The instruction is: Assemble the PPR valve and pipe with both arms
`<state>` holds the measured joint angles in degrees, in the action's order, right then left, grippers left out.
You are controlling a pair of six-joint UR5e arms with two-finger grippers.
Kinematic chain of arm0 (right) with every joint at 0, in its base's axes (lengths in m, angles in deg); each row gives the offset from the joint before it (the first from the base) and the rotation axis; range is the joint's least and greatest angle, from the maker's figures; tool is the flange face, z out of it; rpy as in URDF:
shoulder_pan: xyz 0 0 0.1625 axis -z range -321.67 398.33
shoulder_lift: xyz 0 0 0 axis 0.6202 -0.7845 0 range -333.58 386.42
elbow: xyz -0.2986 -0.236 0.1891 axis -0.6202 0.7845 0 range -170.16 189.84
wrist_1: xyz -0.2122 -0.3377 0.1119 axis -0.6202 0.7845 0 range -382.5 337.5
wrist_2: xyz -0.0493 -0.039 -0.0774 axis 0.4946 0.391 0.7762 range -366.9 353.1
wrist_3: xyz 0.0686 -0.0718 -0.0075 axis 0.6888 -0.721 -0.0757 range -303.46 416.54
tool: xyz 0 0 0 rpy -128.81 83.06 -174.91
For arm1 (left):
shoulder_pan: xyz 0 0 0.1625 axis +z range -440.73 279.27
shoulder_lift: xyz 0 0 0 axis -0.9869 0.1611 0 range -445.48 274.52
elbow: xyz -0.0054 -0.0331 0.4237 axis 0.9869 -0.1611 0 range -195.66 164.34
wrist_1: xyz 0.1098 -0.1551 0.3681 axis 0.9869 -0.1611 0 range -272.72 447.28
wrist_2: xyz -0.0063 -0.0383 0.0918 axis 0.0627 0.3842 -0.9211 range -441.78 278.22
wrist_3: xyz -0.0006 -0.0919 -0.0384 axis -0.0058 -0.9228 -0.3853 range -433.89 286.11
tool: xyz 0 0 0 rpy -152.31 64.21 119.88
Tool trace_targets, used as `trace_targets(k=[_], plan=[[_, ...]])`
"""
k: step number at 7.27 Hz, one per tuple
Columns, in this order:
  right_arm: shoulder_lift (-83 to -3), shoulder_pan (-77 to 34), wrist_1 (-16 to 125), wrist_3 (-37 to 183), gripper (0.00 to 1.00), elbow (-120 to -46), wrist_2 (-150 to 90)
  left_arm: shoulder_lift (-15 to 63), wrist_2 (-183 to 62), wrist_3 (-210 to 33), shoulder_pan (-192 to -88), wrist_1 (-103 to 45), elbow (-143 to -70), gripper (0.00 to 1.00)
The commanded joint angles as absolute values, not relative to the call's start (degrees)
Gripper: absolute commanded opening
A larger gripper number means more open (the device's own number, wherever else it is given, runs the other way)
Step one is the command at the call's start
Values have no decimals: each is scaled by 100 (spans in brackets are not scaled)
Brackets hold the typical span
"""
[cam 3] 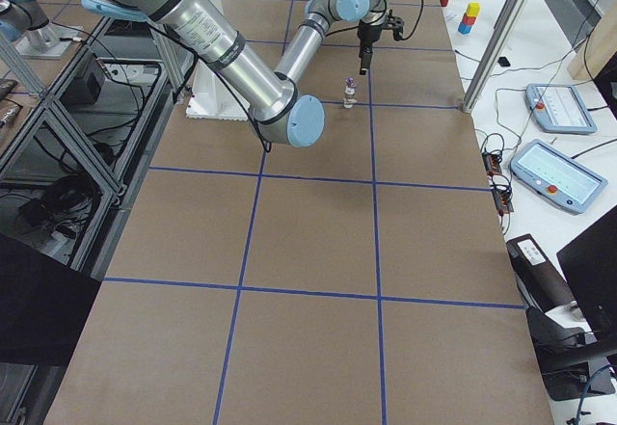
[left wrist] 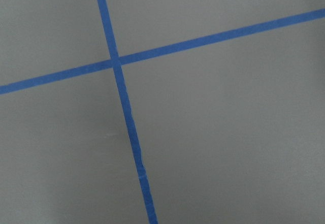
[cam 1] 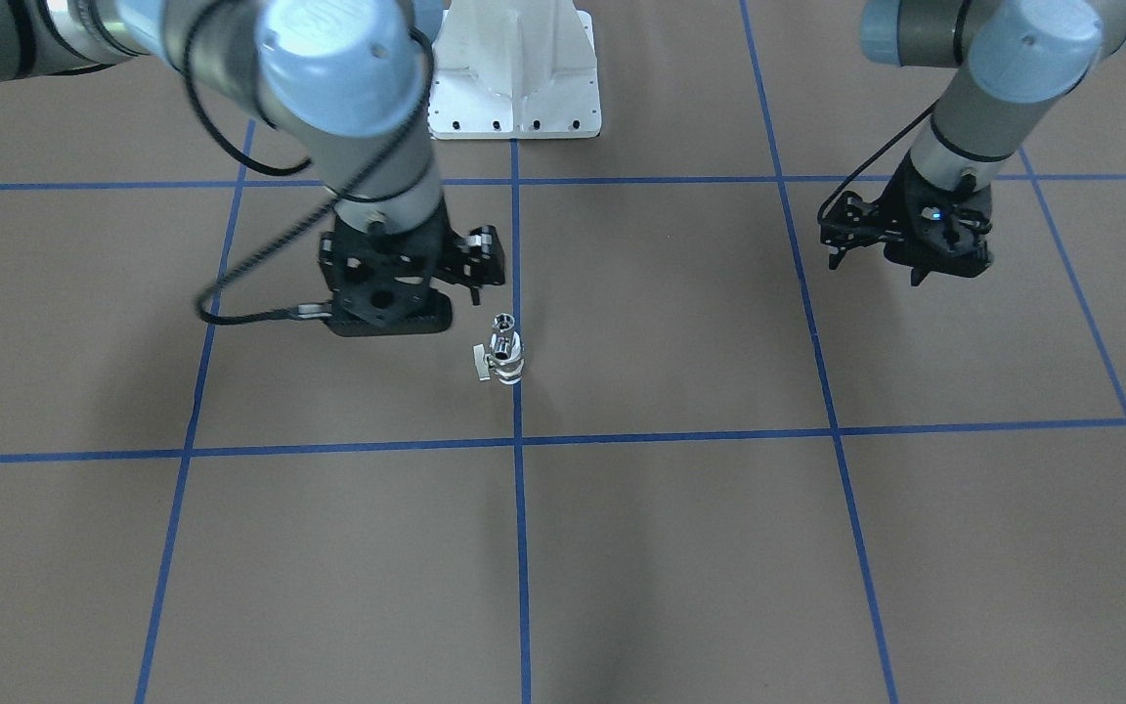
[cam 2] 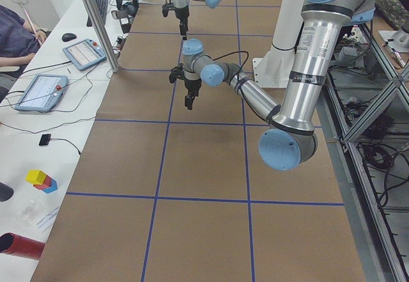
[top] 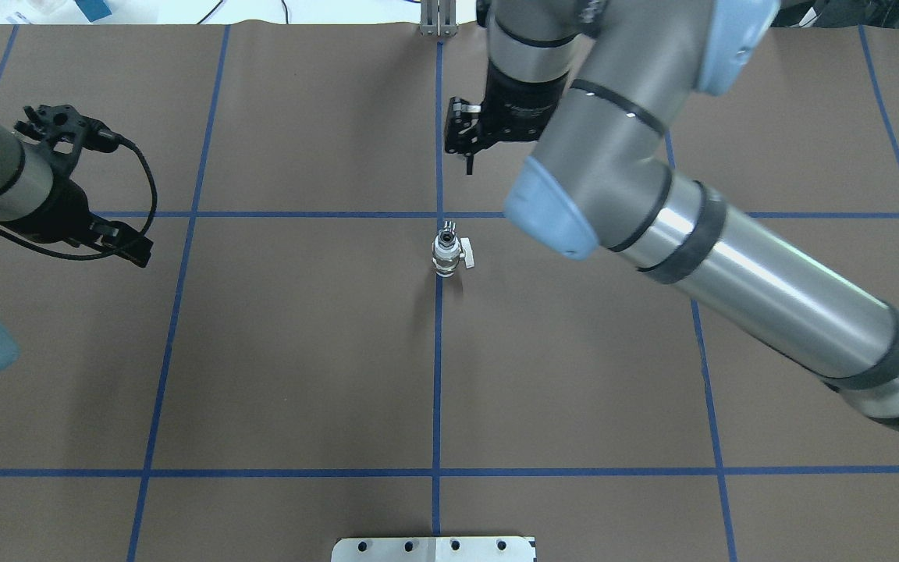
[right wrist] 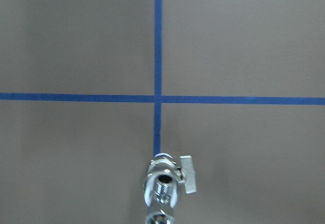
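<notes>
The PPR valve (cam 1: pixel 510 370) stands upright on the centre blue line, its white handle (top: pixel 467 256) sticking out sideways. The chrome pipe (cam 1: pixel 503 326) sits joined on top of it; together they also show in the overhead view (top: pixel 445 251) and the right wrist view (right wrist: pixel 163 189). My right gripper (top: pixel 469 165) hangs above the table just beyond them, apart from them; its fingers look open and empty. My left gripper (top: pixel 137 254) is far off to the left, also seen in the front view (cam 1: pixel 915 279), looking open and empty.
The white bolted pedestal (cam 1: pixel 514 88) stands at the robot's side of the table. Blue tape lines (left wrist: pixel 124 112) grid the brown surface. An aluminium post (cam 2: pixel 96 20) and a bench with tablets (cam 2: pixel 41 90) border the operators' side.
</notes>
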<state>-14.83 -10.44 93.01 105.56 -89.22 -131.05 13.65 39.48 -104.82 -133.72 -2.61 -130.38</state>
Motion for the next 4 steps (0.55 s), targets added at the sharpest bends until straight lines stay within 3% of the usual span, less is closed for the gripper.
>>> trace_targets(k=[1, 2, 4], plan=[[-3624, -2584, 9896, 7841, 99, -10466, -13555, 352, 4791, -8386, -14763, -298, -13011, 100], [-4538, -3236, 9836, 6015, 99, -10277, -13566, 156, 4803, -7503, -15423, -325, -12618, 100], [-4941, -4468, 9835, 4018, 99, -8911, -13566, 154, 4821, -7327, -16086, -334, -12028, 100]])
